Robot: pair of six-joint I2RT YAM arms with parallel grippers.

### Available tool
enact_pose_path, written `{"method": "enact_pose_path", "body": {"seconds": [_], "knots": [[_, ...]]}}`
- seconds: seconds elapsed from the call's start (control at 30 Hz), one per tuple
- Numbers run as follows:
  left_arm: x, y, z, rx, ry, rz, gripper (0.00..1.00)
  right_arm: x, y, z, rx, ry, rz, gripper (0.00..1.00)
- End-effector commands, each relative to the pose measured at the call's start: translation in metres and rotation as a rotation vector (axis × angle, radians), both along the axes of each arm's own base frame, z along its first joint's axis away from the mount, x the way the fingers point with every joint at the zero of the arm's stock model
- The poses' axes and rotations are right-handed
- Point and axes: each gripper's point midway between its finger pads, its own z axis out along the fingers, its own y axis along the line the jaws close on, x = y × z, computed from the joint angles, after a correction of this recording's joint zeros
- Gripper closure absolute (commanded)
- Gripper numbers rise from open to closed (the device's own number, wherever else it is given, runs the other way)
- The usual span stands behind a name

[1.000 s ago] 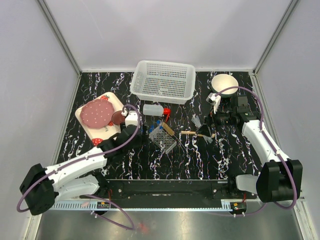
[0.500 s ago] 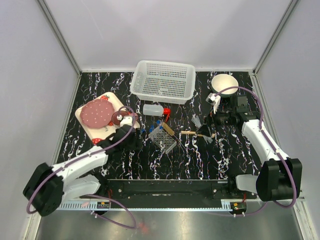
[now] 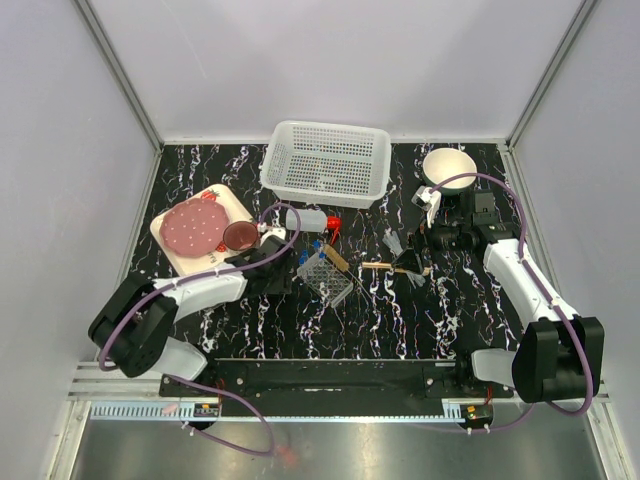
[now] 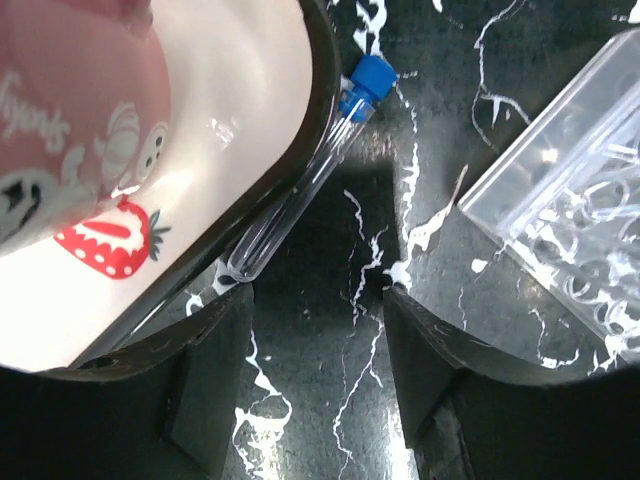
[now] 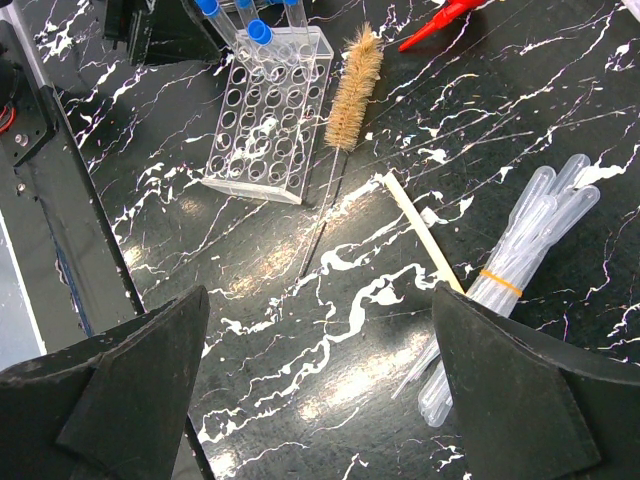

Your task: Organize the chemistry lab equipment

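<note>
A clear blue-capped test tube (image 4: pixel 300 180) lies on the table against the rim of the strawberry-print tray (image 4: pixel 250 120). My left gripper (image 4: pixel 318 305) hangs open just short of it; the tube's closed end sits by the left fingertip and nothing is between the jaws. In the top view this gripper (image 3: pixel 272 258) is between tray and tube rack (image 3: pixel 326 276). The rack (image 5: pixel 265 110) holds several blue-capped tubes (image 5: pixel 258 30). My right gripper (image 5: pixel 320 300) stands wide open over bare table, next to the banded pipettes (image 5: pixel 520 265) and a wooden stick (image 5: pixel 425 235). The red-capped bottle (image 3: pixel 308 220) lies behind the rack.
A white mesh basket (image 3: pixel 325 160) stands at the back centre and a white bowl (image 3: pixel 448 165) at the back right. The tray (image 3: pixel 172 248) carries a pink plate (image 3: pixel 193 227) and mug (image 3: pixel 240 235). A bristle brush (image 5: pixel 355 85) lies beside the rack.
My left arm has swung in over the table and its gripper has come down close to the tabletop, in the gap between tray and rack. The right arm has stayed still.
</note>
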Motion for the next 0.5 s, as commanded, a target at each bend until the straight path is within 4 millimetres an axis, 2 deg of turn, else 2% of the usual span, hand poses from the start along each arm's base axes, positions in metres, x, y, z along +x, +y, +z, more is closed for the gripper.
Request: {"method": "enact_pose_path", "body": {"seconds": [0.0, 0.2, 0.47], "knots": [[0.017, 0.001, 0.005, 0.041, -0.018, 0.012, 0.40, 0.004, -0.002, 0.005, -0.008, -0.028, 0.003, 0.02], [0.021, 0.006, 0.001, 0.085, 0.003, 0.023, 0.41, 0.004, -0.002, 0.004, -0.010, -0.029, 0.003, 0.02], [0.008, 0.012, 0.003, 0.069, 0.023, 0.049, 0.40, 0.004, -0.002, 0.003, -0.011, -0.023, 0.003, 0.02]]}}
